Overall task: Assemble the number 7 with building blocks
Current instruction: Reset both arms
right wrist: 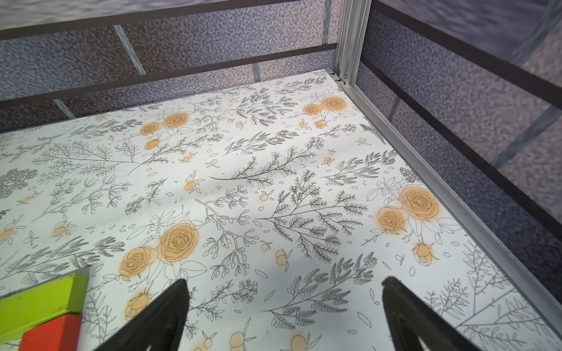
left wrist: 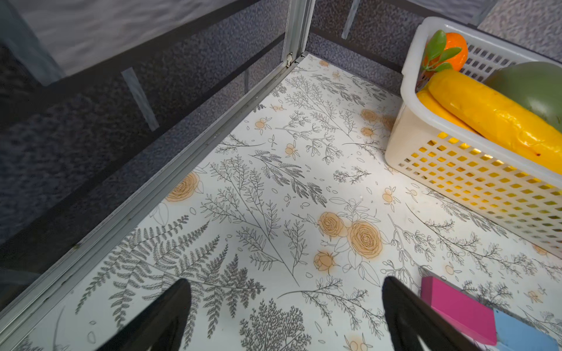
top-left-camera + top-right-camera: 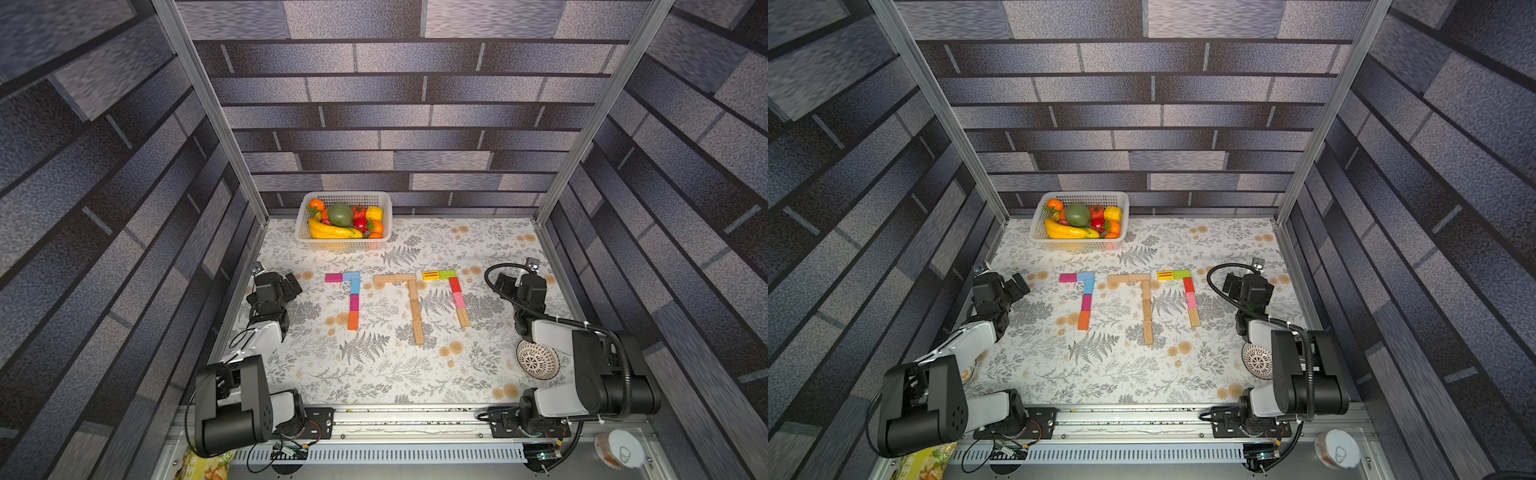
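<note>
Three figures of the number 7 lie side by side mid-table in both top views, all made of building blocks. The left one [image 3: 354,299] is pink, blue, magenta and orange. The middle one [image 3: 414,305] is plain tan wood. Yellow, green, red, pink and tan make up the right one [image 3: 1191,299]. My left gripper [image 3: 293,283] [image 2: 286,281] hangs open beside the pink block [image 2: 456,307], holding nothing. My right gripper [image 3: 502,283] [image 1: 285,280] is open and holds nothing, just right of the green block [image 1: 39,297] and red block [image 1: 51,332].
A white basket [image 3: 383,198] of toy fruit stands at the back, left of centre. A white perforated dome [image 3: 538,360] sits under my right arm. Aluminium frame rails [image 2: 170,194] and patterned walls close in the table's sides. A can [image 3: 620,449] lies off the front right.
</note>
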Controlling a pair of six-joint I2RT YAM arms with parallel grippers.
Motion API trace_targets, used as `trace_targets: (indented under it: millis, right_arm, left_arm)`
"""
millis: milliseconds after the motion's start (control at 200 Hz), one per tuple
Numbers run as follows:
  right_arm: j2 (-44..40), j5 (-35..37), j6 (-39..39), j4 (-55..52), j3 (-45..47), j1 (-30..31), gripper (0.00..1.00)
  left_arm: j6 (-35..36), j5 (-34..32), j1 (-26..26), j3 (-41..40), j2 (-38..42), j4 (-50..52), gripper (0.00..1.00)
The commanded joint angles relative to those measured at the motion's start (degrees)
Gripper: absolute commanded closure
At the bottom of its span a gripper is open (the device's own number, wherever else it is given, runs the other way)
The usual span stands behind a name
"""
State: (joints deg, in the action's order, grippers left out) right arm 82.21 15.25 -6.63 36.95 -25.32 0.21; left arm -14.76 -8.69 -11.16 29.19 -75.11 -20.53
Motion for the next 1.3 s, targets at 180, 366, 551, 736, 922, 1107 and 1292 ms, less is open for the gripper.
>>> trace_targets:
  millis: [180,366,551,736,922,1107,1292]
  right_arm:
    - [1.1,-0.6,-0.8,-1.8,-2.1,-0.4,0.0]
    - [2.1,-2.1,-0.2,-3.9,-3.8,-0.5,0.0]
    - [2.9,-4.4,0.5,-7.0,-5.8,-0.6,0.0]
    - [2.5,-4.5,-0.2,-8.9,-6.3,-0.5,0.0]
    - [2.2,-4.3,0.2,-7.1,-5.5,-0.5,0.0]
    - [2.8,-4.3,0.8,-3.6,-4.2,-0.5,0.0]
    - [1.0,-6.2,1.9,3.9,0.7,-0.3,0.0]
  left_arm:
    - [8.1,2.0,5.8,-0.1,-9.2,-14.6,0.0]
    - [11.5,3.3,8.2,-4.2,-10.2,-22.7,0.0]
    - [9.9,1.1,7.3,-6.7,-14.0,-31.0,0.0]
    - [9.4,1.0,7.3,-6.2,-13.7,-29.5,0.0]
    - [10.1,0.0,8.1,-6.0,-13.8,-29.3,0.0]
    - [10.7,-0.6,8.7,-5.8,-13.9,-29.2,0.0]
    - [10.8,-0.7,8.7,-5.8,-14.0,-29.3,0.0]
